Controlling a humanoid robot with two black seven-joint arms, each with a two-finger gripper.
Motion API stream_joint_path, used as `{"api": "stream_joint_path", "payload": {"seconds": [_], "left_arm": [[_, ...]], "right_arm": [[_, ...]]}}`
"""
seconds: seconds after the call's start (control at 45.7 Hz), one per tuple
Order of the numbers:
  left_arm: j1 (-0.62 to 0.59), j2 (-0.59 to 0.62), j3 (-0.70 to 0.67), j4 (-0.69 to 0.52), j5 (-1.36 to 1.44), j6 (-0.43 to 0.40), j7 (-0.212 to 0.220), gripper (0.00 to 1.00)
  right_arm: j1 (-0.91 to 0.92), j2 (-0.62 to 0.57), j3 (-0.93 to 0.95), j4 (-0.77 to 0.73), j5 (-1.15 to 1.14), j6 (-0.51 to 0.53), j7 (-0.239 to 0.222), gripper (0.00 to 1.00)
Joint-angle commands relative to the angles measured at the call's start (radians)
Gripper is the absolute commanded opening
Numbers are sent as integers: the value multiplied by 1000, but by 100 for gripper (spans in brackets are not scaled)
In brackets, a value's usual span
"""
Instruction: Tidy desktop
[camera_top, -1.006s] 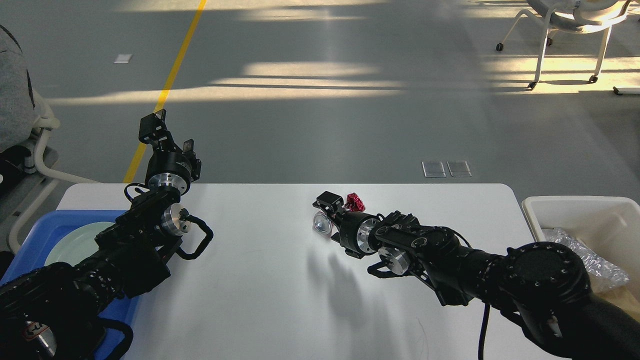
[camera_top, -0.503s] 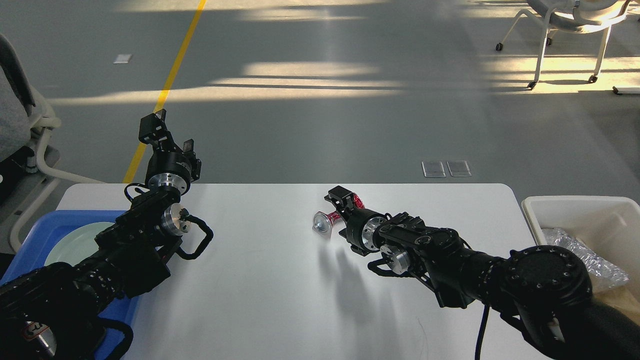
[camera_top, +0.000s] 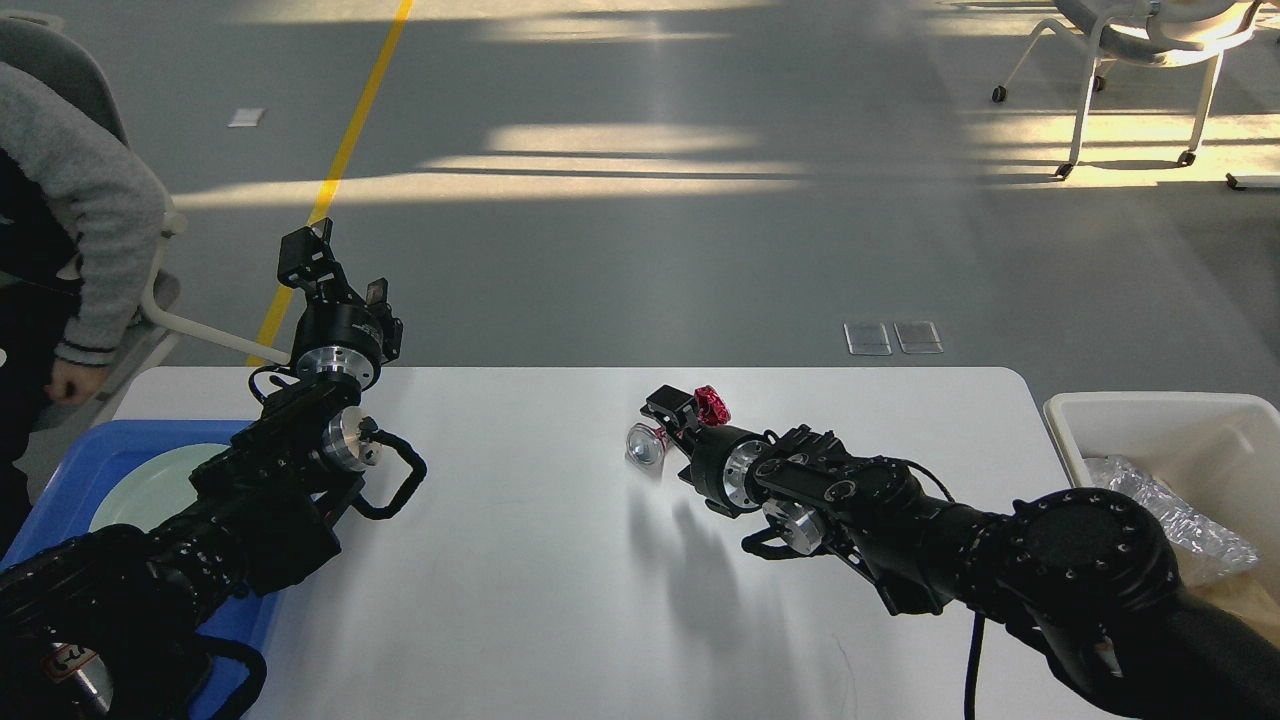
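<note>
The white desktop (camera_top: 520, 600) fills the lower part of the head view. Near its far middle lies a crushed red can with a shiny silvery end (camera_top: 645, 446). My right gripper (camera_top: 668, 418) sits low over the desktop at the can, touching or nearly touching it. It is dark and open. My left gripper (camera_top: 340, 270) is raised over the far left edge of the desktop, open, with nothing between its fingers.
A blue tray (camera_top: 80, 460) holding a pale green plate (camera_top: 150, 485) sits at the left under my left arm. A white bin (camera_top: 1150, 415) with crumpled clear plastic (camera_top: 1175, 520) stands at the right. A person's grey-sleeved arm (camera_top: 90, 220) is at the far left.
My right gripper shifted slightly right and back, then returned beside the crushed red can, which barely moved. A person's grey-sleeved arm has come into view at left. The left arm stayed still.
</note>
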Motion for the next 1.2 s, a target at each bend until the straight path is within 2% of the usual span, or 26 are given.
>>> {"api": "stream_joint_path", "payload": {"seconds": [0.0, 0.241, 0.525, 0.678, 0.963, 1.181], "left_arm": [[0, 0, 0, 0, 0, 0, 0, 96], [0, 0, 0, 0, 0, 2, 0, 96], [0, 0, 0, 0, 0, 0, 0, 96], [0, 0, 0, 0, 0, 2, 0, 96], [0, 0, 0, 0, 0, 0, 0, 96], [0, 0, 0, 0, 0, 0, 0, 96]], "right_arm": [[49, -3, -17, 6, -1, 65, 0, 100], [133, -89, -103, 92, -2, 188, 6, 100], [138, -110, -146, 98, -119, 153, 8, 100], [140, -106, -77, 97, -99, 116, 8, 100], [138, -110, -15, 100, -13, 129, -2, 100], [147, -113, -81, 109, -79, 132, 0, 100]]}}
